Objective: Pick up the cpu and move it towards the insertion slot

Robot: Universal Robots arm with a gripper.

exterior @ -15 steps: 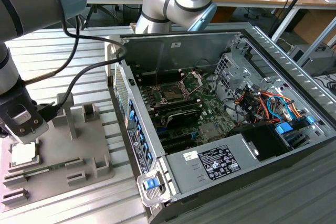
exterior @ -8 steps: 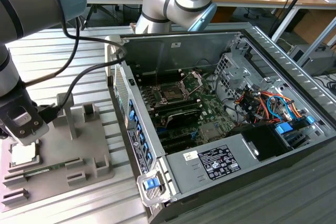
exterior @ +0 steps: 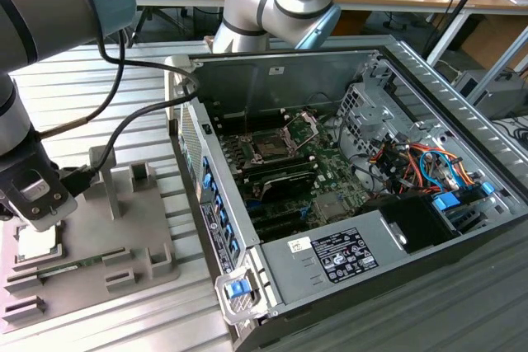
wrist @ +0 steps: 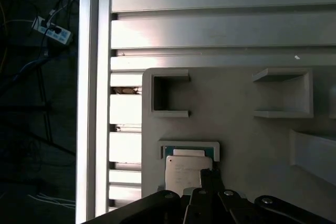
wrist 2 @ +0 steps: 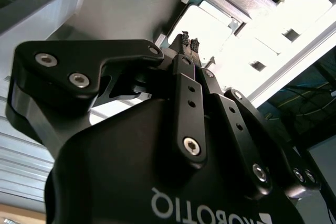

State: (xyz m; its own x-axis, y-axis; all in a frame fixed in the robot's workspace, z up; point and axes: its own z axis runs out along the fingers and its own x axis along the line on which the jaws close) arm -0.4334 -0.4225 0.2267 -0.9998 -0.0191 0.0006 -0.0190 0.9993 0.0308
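Note:
The cpu [exterior: 37, 242], a flat silvery-white square, lies in a recess of the grey tray [exterior: 99, 237] at the exterior view's left. My gripper [exterior: 36, 222] stands right over it. In the second wrist view the fingertips [wrist 2: 185, 39] are drawn close together, with the bright cpu [wrist 2: 212, 24] just beyond them. The first wrist view has the cpu [wrist: 181, 174] beside the gripper [wrist: 207, 176]. Whether the tips touch the chip I cannot make out. The insertion slot [exterior: 271, 144], a dark square with a raised metal bracket, sits on the board inside the open computer case.
The open case [exterior: 330, 204] fills the exterior view's right, its side wall [exterior: 210, 195] standing between tray and board. Upright posts [exterior: 103, 179] rise from the tray near the gripper. A cable [exterior: 124, 121] hangs along the arm. The ribbed metal table [wrist: 210, 24] ends at an edge beyond the tray.

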